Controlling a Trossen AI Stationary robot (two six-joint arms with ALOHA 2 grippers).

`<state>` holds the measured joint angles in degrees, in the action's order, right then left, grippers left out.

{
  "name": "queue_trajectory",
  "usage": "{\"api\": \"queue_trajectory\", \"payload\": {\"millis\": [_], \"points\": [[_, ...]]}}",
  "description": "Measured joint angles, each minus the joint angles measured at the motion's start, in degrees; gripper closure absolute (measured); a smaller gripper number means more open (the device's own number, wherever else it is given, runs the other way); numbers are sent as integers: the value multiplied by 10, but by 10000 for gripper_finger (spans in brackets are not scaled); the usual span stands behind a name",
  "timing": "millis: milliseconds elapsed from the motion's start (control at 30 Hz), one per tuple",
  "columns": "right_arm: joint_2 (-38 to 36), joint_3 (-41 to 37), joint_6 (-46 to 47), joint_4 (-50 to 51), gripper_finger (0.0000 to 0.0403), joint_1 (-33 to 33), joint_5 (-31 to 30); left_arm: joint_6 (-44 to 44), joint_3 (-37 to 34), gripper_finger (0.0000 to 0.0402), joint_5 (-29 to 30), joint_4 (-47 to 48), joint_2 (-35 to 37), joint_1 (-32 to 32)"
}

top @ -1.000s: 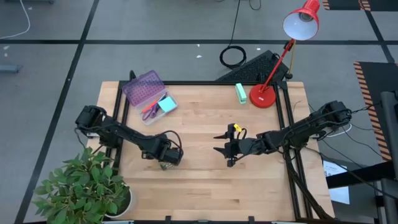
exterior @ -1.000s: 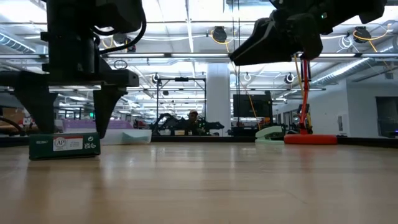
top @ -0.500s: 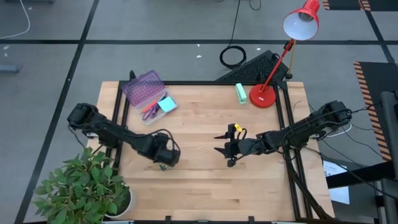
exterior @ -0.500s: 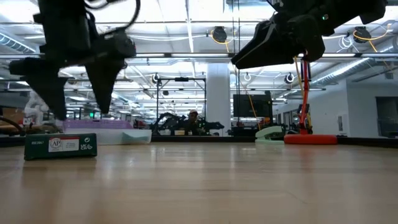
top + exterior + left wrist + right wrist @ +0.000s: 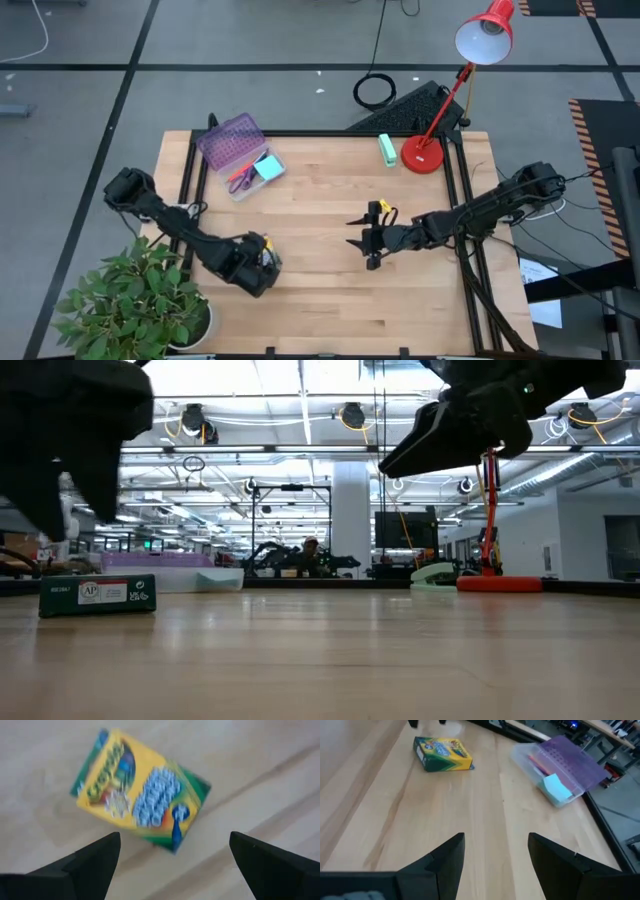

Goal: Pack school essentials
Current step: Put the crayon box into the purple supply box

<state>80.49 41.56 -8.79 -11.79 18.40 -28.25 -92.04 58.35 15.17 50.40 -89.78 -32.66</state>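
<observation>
Currently the left gripper (image 5: 262, 268) is hovering with its jaws spread wide and empty over the crayon box (image 5: 138, 805), which is lying flat near the table's (image 5: 330, 300) front-left part. To take it well, the fingers should be straddling the box's narrow sides squarely before descending, since it is sitting skewed to them. The right gripper (image 5: 362, 244) is waiting mid-table, jaws likewise apart and empty. The purple-lidded case (image 5: 240, 157) is standing open at the back-left; nothing is blocking the route there, and the red lamp (image 5: 440, 110) is standing well apart.
</observation>
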Motion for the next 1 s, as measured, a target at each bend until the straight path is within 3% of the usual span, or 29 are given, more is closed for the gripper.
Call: {"api": "queue_trajectory", "payload": {"millis": [533, 1000], "points": [[0, 0, 21, 35, 190, 1, -1, -106, -8, 23, -49, -34, -11, 6], [0, 0, 18, 35, 190, 1, -1, -104, -68, 23, -77, -77, -18, 31]]}}
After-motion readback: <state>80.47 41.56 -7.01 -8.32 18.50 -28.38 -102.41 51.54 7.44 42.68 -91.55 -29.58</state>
